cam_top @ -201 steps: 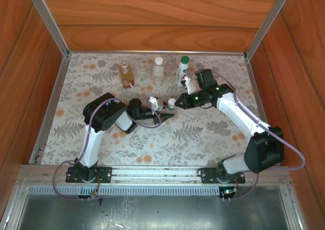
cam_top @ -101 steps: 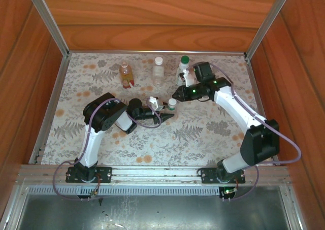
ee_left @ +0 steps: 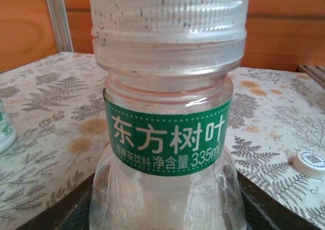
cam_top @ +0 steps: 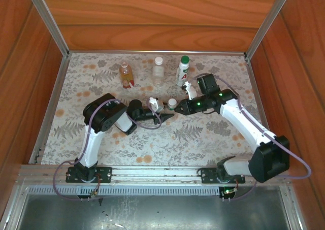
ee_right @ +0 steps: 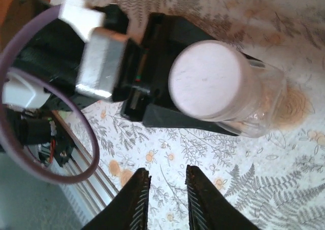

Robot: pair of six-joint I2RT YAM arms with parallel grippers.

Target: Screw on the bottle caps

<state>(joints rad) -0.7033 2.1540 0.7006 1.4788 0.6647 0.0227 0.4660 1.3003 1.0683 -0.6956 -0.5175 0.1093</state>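
On the floral tabletop (cam_top: pixel 152 143), near its middle: left pincer (cam_top: pixel 167 115) clamped round the small bottle (ee_left: pixel 167 149), upright, green label facing the wrist camera. Just right of it, right pincer (ee_right: pixel 162 199) empty, fingers narrowly parted, tips just beside that bottle's top. Along the far edge, well apart from both: amber bottle (cam_top: pixel 125 73), clear bottle (cam_top: pixel 159 71), white bottle (cam_top: pixel 183 73) with green cap (cam_top: pixel 185 59). On the small bottle's neck, a white cap (ee_right: pixel 207 77); on the tabletop near it, a loose cap (ee_left: pixel 310 163).

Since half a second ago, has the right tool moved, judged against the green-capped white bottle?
Yes. The right tool has drawn back toward the near edge, away from the white bottle, beside the small clear bottle.
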